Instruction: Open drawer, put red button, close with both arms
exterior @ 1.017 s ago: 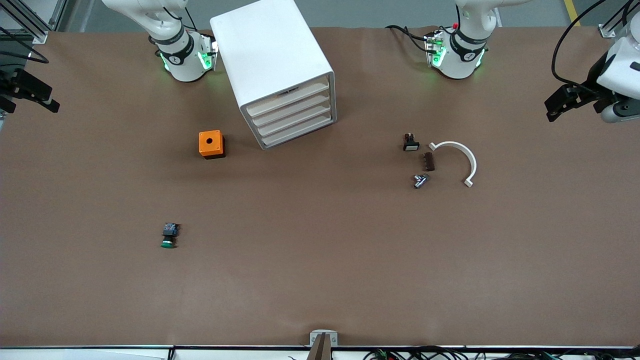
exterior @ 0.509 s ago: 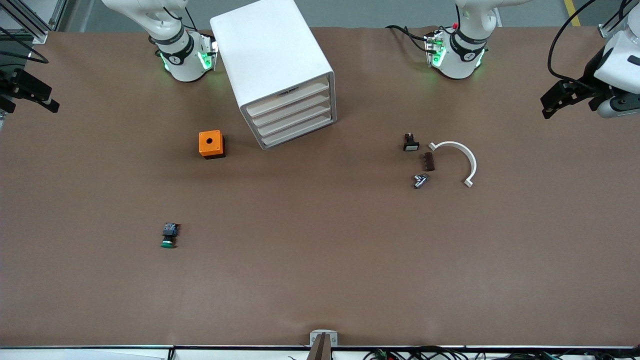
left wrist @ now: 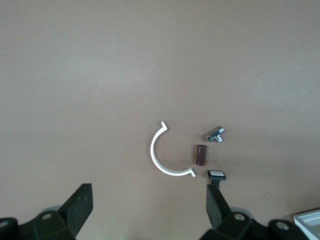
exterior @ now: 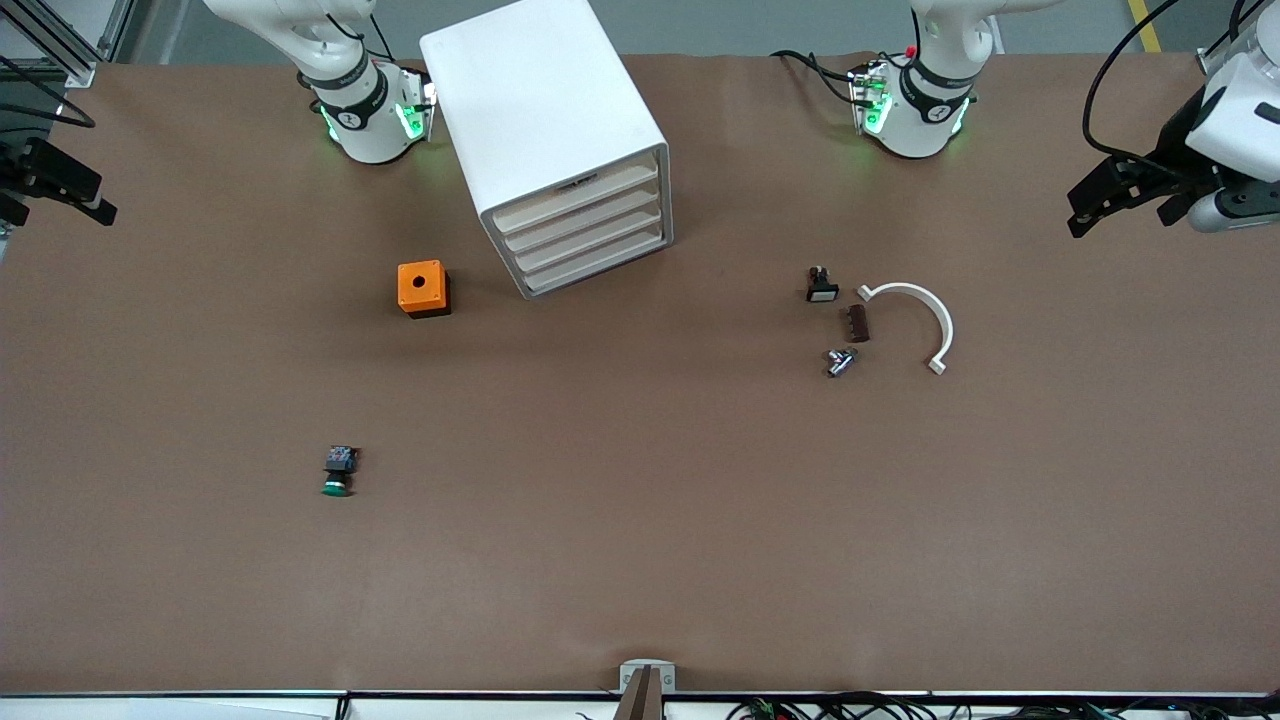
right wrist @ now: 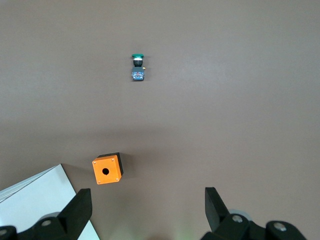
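No red button shows in any view. The white drawer unit (exterior: 545, 120) stands between the two arm bases, and its several drawers (exterior: 585, 232) are all shut. Its corner also shows in the right wrist view (right wrist: 35, 200). My left gripper (exterior: 1095, 203) is open and empty, up over the table's edge at the left arm's end; its wrist view (left wrist: 149, 195) shows wide-apart jaws over a table with small things on it. My right gripper (exterior: 80, 195) is open and empty over the table's edge at the right arm's end, and its wrist view (right wrist: 148, 196) shows its jaws wide apart.
A green-capped switch (exterior: 338, 472) (right wrist: 137, 67) and an orange box with a hole (exterior: 423, 288) (right wrist: 107, 170) lie toward the right arm's end. A white half-ring (exterior: 918, 318) (left wrist: 165, 155), a brown block (exterior: 857, 323), a metal fitting (exterior: 840, 361) and a white-capped switch (exterior: 822, 286) lie toward the left arm's end.
My left gripper has moved a little inward from the table's end toward the middle. The right gripper and the things on the table have hardly moved.
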{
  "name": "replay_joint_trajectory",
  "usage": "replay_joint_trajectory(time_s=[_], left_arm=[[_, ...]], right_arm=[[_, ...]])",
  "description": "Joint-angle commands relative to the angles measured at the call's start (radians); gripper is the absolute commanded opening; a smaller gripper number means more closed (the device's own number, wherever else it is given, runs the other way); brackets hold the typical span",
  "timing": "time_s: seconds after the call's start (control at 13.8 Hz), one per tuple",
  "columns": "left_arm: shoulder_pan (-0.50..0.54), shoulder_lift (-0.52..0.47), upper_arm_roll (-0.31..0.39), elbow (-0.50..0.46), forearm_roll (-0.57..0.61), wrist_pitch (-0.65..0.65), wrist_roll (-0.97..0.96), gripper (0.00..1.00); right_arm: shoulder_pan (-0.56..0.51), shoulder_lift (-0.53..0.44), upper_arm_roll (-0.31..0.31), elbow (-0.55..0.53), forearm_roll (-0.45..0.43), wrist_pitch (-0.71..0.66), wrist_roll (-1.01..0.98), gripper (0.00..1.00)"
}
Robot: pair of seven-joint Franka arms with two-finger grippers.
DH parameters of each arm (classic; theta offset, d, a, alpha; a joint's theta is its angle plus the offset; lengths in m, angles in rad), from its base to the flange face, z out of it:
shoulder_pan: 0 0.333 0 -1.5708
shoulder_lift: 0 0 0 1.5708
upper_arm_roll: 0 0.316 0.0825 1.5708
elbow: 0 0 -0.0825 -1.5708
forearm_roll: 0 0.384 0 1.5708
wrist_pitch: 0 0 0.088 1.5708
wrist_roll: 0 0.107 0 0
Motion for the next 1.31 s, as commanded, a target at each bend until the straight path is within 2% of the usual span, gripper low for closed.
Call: replay_joint_trajectory(time_s=[0.0, 1.24], left_arm=[[0.004, 0.013, -0.005, 0.049, -0.014, -0.03, 0.015, 1.0], [0.002, 0.035, -0.007, 0.086, 0.003, -0.1, 0.053, 1.0]], right_arm=[[0.005, -0.028, -0.008, -0.025, -0.028, 0.01, -0.011, 1.0], [0.005, -0.028, -0.008, -0.026, -0.02, 0.007, -0.008, 1.0]])
